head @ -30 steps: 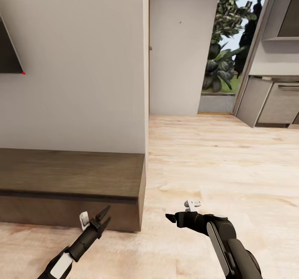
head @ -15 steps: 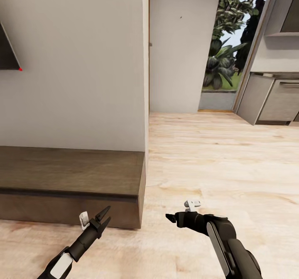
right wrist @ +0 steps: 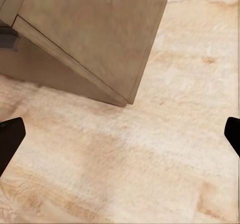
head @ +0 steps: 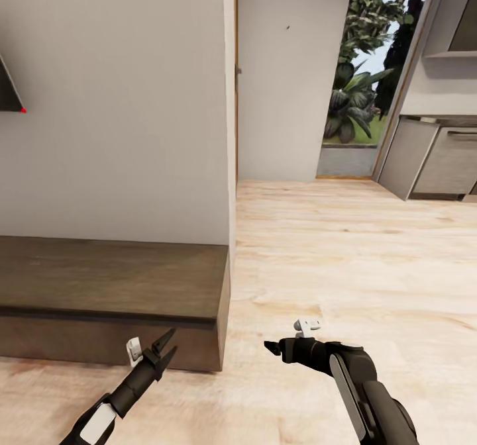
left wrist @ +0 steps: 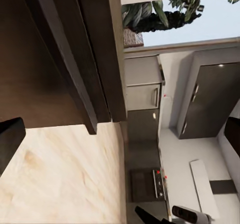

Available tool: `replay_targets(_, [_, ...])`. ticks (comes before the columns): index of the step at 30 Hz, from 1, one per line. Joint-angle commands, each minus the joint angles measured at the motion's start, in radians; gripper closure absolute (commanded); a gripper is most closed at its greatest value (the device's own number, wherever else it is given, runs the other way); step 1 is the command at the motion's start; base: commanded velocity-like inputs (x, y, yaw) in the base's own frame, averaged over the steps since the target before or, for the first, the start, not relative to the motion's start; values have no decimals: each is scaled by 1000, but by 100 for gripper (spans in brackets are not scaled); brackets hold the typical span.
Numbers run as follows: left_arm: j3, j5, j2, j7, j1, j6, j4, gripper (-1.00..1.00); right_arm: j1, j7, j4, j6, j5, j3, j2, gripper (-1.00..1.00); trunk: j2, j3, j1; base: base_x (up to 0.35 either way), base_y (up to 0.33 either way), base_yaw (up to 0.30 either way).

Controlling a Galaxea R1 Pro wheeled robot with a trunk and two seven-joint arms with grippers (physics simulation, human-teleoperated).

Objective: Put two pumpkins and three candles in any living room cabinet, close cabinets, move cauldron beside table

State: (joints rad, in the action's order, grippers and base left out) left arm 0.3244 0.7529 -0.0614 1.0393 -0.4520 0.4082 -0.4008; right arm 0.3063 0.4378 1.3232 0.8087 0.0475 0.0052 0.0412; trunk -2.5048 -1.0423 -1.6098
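Observation:
The long low dark-brown cabinet [head: 112, 279] runs along the white wall at the left, and its right end is in front of me with the fronts shut. My left gripper [head: 169, 343] hangs open just before the cabinet's lower front, near its right corner. My right gripper [head: 270, 347] is open over the bare wood floor to the right of that corner. The cabinet's end [left wrist: 60, 59] fills much of the left wrist view, and its corner [right wrist: 95, 34] appears in the right wrist view. Both grippers are empty. The pumpkins, candles, cauldron and table are out of view.
A white wall corner [head: 232, 134] stands behind the cabinet's end. Pale wood floor [head: 344, 253] stretches right toward grey kitchen cupboards [head: 437, 160] and a glass door with plants [head: 351, 100]. A dark screen's corner [head: 8, 94] hangs at the far left.
The near cabinet, wall corner and screen have slid slightly left while the kitchen stays put, so the camera has moved mostly forward. Both arms hold the same pose and both grippers stay open.

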Motion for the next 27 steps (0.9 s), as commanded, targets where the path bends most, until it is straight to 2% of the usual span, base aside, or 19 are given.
replay_targets(1, [2,3,0,3,-1,9,0,-100,0,-1,1,6,5,-1,0,-100,0,-1,0,143,-65,0])
replay_targets(15, [4,3,-6,2,0,9,0,-100,0,-1,1,6,5,-1,0,-100,0,-1,0,28,-12,0])
replay_targets(27, [14,3,-13,1,1,6,0,-100,0,-1,1,6,5,-1,0,-100,0,-1,0,117,-48,0])
